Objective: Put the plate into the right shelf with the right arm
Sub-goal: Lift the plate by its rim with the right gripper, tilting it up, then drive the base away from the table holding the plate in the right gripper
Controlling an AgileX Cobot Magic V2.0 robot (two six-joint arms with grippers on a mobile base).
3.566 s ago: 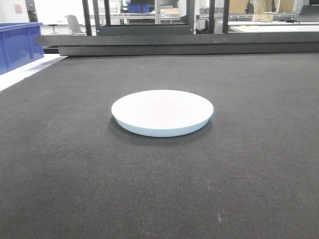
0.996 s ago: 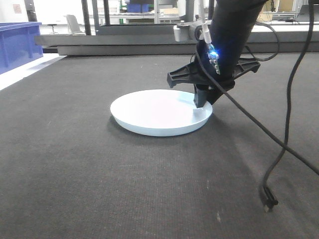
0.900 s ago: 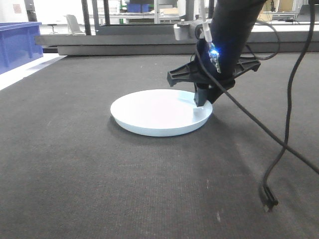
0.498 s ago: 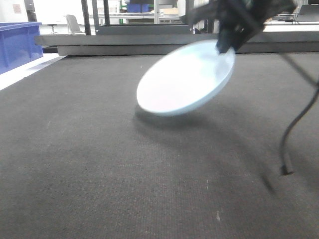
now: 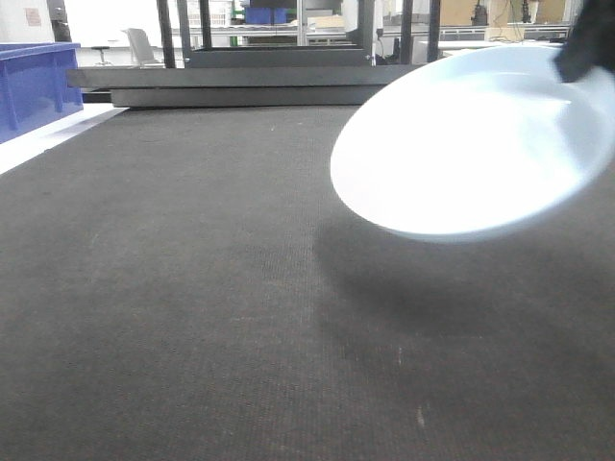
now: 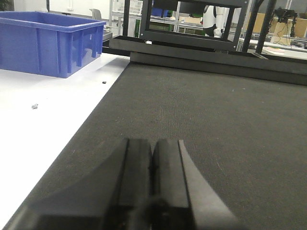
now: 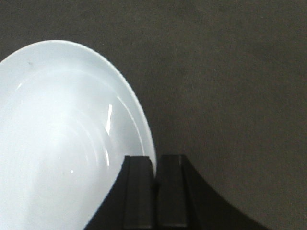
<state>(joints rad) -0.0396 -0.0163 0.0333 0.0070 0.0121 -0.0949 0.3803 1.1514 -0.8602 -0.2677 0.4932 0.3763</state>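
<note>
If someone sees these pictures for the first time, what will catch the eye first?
The white plate fills the right of the front view, tilted in the air above the dark mat, with its shadow below. The right gripper pinches its rim. Far left, a blue bin stands on a white surface beside the mat.

Front camera low across mat (image 5: 192, 288), left-wrist camera level behind left claw (image 6: 152, 191), right-wrist camera facing down, mat shared
</note>
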